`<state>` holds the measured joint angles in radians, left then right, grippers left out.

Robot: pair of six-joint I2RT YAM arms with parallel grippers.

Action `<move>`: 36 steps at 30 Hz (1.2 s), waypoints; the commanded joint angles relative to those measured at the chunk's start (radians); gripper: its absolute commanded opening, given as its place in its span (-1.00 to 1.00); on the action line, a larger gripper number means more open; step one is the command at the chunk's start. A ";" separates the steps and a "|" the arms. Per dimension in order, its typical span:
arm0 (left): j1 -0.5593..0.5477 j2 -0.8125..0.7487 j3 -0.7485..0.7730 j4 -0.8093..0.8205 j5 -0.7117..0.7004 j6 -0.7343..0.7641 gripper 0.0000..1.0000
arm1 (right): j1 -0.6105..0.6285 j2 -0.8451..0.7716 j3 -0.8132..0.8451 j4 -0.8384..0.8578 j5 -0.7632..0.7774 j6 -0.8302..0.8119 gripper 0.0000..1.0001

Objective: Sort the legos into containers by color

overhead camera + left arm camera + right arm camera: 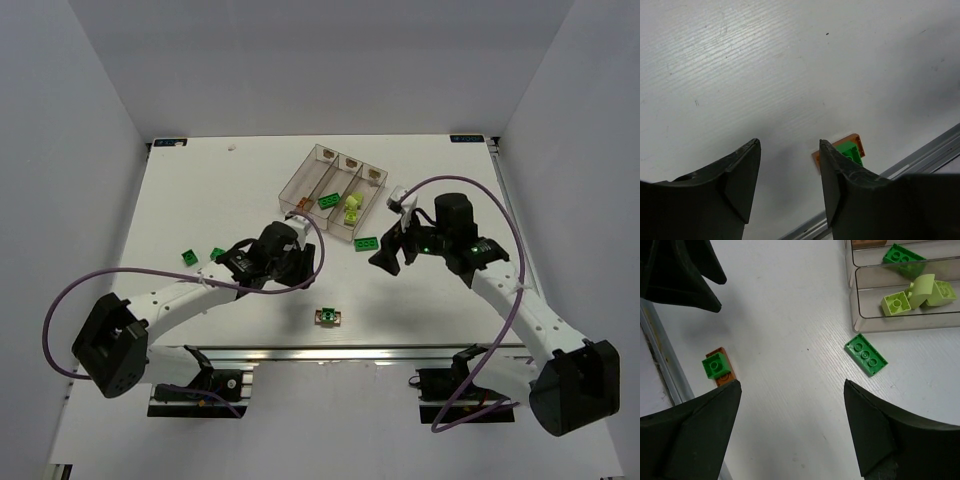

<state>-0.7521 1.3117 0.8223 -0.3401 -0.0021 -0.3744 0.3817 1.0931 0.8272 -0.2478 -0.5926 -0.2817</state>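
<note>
Left claw (303, 263) and right claw (386, 257) hang over the white desk (200, 190) in the overhead view, facing each other, on the near side of the clear three-bin tray (297, 186). One bin holds a green brick (328, 203), the next holds yellow-green pieces (352, 208). A loose green brick (366, 243) lies just beside the tray. A green-on-orange stack (327, 317) sits near the desk's front edge.

From the left wrist, the left claw (790, 145) stands partly parted and empty, with the stack (850, 151) peeking past one finger.

From the right wrist, the right claw (792, 385) gapes wide and empty above the loose green brick (866, 355).
</note>
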 commanded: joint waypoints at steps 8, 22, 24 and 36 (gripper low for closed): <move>-0.122 -0.002 0.060 -0.071 -0.088 -0.096 0.26 | -0.001 -0.125 -0.036 0.056 0.020 -0.005 0.79; -0.211 0.159 0.115 -0.105 -0.145 -0.132 0.26 | 0.000 -0.180 -0.071 0.096 0.099 -0.005 0.79; -0.223 0.173 0.121 -0.103 -0.139 -0.135 0.26 | -0.001 -0.180 -0.071 0.097 0.099 -0.005 0.79; -0.297 0.273 0.182 -0.123 -0.141 -0.161 0.27 | -0.001 -0.174 -0.069 0.093 0.088 -0.004 0.79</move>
<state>-1.0317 1.5780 0.9684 -0.4484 -0.1326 -0.5201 0.3817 0.9283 0.7555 -0.1864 -0.4999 -0.2848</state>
